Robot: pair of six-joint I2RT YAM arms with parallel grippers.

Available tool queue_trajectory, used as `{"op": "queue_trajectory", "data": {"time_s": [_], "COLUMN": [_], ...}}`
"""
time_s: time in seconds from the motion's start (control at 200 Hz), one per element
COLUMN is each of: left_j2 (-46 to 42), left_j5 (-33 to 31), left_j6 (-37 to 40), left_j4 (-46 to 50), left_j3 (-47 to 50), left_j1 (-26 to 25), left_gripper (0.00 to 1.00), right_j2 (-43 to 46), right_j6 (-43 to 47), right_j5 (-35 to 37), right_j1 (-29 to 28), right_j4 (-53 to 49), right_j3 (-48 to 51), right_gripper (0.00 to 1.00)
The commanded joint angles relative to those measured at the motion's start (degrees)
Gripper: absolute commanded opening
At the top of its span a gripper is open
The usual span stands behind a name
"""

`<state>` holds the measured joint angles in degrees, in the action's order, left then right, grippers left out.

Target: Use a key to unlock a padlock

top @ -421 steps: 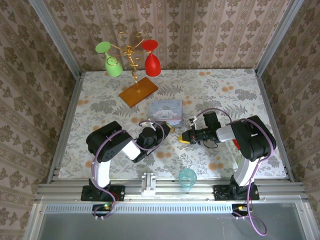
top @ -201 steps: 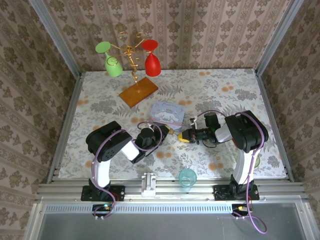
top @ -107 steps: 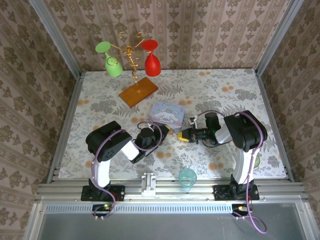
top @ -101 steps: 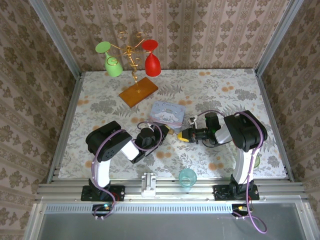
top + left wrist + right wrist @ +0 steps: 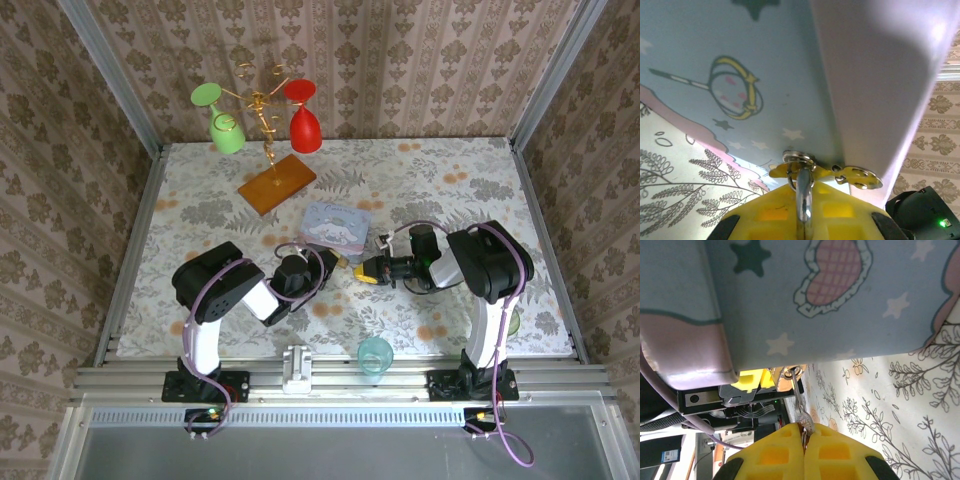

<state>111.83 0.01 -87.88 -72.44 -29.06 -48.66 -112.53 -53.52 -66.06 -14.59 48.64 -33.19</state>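
L hand [image 5: 801,200] clamped tight on padlock [image 5: 781,173] shackle at tin box's [image 5: 335,222] 6 o'clock, prob. to steady it. R hand [image 5: 804,432], closed on key [image 5: 797,400], comes from 3 o'clock, tip at lock.

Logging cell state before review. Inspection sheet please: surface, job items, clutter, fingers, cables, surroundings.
surface: floral tablecloth, flat, nothing spilled.
job's things: padlock, shackle pinched in left fingers; key pinched in right fingers; both right beside the tin box.
clutter: tin box mid-table; glass stand far left, holding a green glass and a red glass; teal cup at near edge.
fingers: both pairs shut, tips facing each other.
cables: purple cables along both arms, no snag seen.
surroundings: patterned walls, metal frame; nothing else seen.
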Motion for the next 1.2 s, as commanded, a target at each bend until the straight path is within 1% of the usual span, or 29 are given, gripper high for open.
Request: {"op": "queue_trajectory", "data": {"time_s": [0.0, 0.095, 0.175, 0.375, 0.5, 0.565, 0.71, 0.83, 0.875, 1.04, 1.19], "left_j2": [1.44, 1.28, 1.02, 1.05, 0.62, 0.76, 1.32, 1.07, 0.88, 2.08, 3.46], "left_j5": [2.27, 2.23, 2.27, 3.07, 3.48, 3.74, 3.74, 4.12, 4.25, 4.91, 4.74], "left_j6": [-1.08, -0.91, -0.98, -2.15, -2.0, -2.04, -1.79, -1.7, -1.16, -1.38, -1.23], "left_j4": [-2.48, -2.53, -2.45, -2.5, -2.52, -2.49, -2.61, -2.56, -2.53, -2.39, -2.52], "left_j3": [-2.2, -2.73, -2.93, -1.78, -0.92, -0.99, -1.58, -2.14, -2.08, -2.11, -3.01], "left_j1": [-1.47, -2.12, -2.65, -3.15, -3.09, -3.24, -3.54, -3.62, -3.58, -3.58, -4.03], "left_gripper": [0.0, 0.0, 0.0, 0.0, 0.0, 0.0, 0.0, 0.0, 0.0, 0.0, 0.0], "right_j2": [-2.42, -3.13, -3.13, -3.62, -2.51, -1.67, -0.83, -0.2, 0.1, -0.01, 0.54], "right_j6": [-2.42, -3.02, -2.05, -1.85, 3.35, 5.23, 5.46, 10.82, 10.33, 8.86, 7.59], "right_j5": [-1.26, -1.42, -0.82, -0.53, -0.31, -0.43, -0.89, -0.6, -0.65, -0.63, 0.38], "right_j1": [-1.56, -1.95, -1.51, 1.8, 2.34, 2.65, 2.66, 4.31, 5.09, 4.66, 2.35], "right_j4": [5.21, 6.02, 4.42, 2.77, -6.21, -9.3, -11.29, -20.22, -19.61, -19.75, -19.37], "right_j3": [-2.06, -2.25, -2.16, -2.32, -4.17, -4.82, -6.03, -7.77, -7.39, -8.55, -7.91], "right_gripper": [0.0, 0.0, 0.0, 0.0, 0.0, 0.0, 0.0, 0.0, 0.0, 0.0, 0.0]}}
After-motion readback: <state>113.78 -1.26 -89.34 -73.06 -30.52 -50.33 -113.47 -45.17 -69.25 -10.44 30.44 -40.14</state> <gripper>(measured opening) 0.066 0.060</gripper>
